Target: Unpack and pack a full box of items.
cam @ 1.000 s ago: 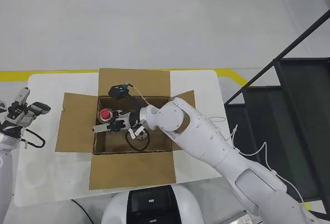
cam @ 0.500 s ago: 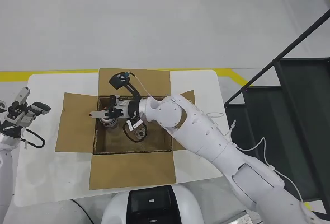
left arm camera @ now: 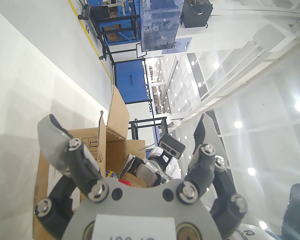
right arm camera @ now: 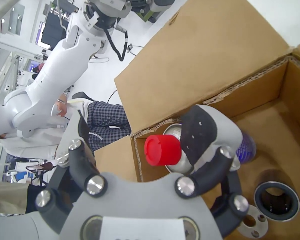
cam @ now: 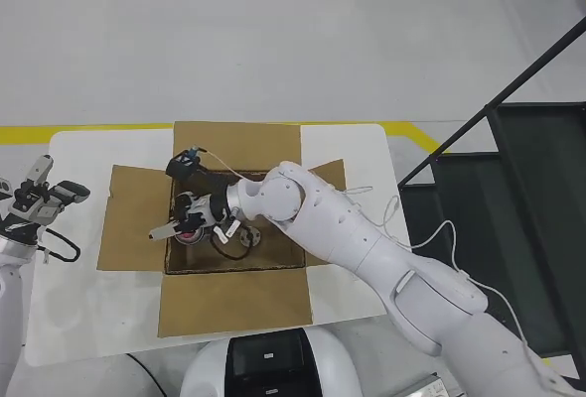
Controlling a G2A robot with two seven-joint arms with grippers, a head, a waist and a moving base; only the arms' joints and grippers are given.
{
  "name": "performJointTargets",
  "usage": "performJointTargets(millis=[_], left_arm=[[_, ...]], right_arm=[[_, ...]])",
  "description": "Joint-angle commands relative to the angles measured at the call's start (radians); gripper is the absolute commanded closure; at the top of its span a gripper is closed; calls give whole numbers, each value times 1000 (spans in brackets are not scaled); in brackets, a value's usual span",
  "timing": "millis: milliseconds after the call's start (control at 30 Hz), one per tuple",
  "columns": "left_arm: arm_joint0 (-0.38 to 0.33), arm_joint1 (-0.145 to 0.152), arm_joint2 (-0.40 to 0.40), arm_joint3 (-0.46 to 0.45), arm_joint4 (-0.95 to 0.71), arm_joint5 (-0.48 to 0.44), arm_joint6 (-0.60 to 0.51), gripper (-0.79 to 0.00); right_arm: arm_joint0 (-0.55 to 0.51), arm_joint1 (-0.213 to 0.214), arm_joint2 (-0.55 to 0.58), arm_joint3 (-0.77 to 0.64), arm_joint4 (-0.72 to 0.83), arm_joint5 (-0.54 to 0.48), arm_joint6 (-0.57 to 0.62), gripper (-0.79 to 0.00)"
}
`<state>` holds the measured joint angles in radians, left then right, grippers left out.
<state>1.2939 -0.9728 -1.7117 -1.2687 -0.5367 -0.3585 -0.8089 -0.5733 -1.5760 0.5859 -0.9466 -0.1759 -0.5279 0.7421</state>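
Observation:
An open cardboard box (cam: 134,213) stands on the white table (cam: 84,298) with its flaps spread. At its left end stands a spray can with a red cap (right arm camera: 162,149) and a purple body (right arm camera: 246,144); the cap (cam: 187,234) shows under the arm in the top view. My right gripper (right arm camera: 140,131) is open over that end of the box (right arm camera: 190,51), the cap lying close against one finger (right arm camera: 198,128). The right gripper (cam: 174,230) sits at the box's left wall. My left gripper (left arm camera: 126,131) hangs open and empty beyond the table's left edge, also seen as the left gripper (cam: 37,203).
A metal flanged sleeve (right arm camera: 276,201) lies on the box floor beside the can, visible as the sleeve (cam: 252,236) with a black cable loop (cam: 235,254) near it. A black stair frame (cam: 531,179) stands to the table's right. Bare table lies left of the box.
My right gripper swung toward the box's back left, then came forward along the left wall, ending over the red-capped can. The left arm has not moved.

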Motion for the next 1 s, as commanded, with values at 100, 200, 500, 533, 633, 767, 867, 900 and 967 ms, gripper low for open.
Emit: performJointTargets(millis=[100,200,500,533,633,767,867,900,967], left_arm=[[0,0,0,0,0,0,0,-785],[0,0,0,0,0,0,0,-785],[0,0,0,0,0,0,0,-785],[0,0,0,0,0,0,0,-785],[0,0,0,0,0,0,0,-785],[0,0,0,0,0,0,0,-785],[0,0,0,0,0,0,0,-785],[0,0,0,0,0,0,0,-785],[0,0,0,0,0,0,0,-785]], right_arm=[[-4,12,10,-12,-13,-34,86,-785],[-14,22,19,-39,-8,-48,143,-785],[-61,78,106,-167,-39,-34,259,-785],[-70,86,120,-177,-35,-32,271,-785],[-87,108,156,-208,-39,-10,331,-785],[-113,133,189,-259,-41,15,414,-785],[-136,149,214,-290,-38,35,452,-785],[-141,154,225,-298,-41,39,448,-785],[-151,161,246,-315,-47,49,423,-785]])
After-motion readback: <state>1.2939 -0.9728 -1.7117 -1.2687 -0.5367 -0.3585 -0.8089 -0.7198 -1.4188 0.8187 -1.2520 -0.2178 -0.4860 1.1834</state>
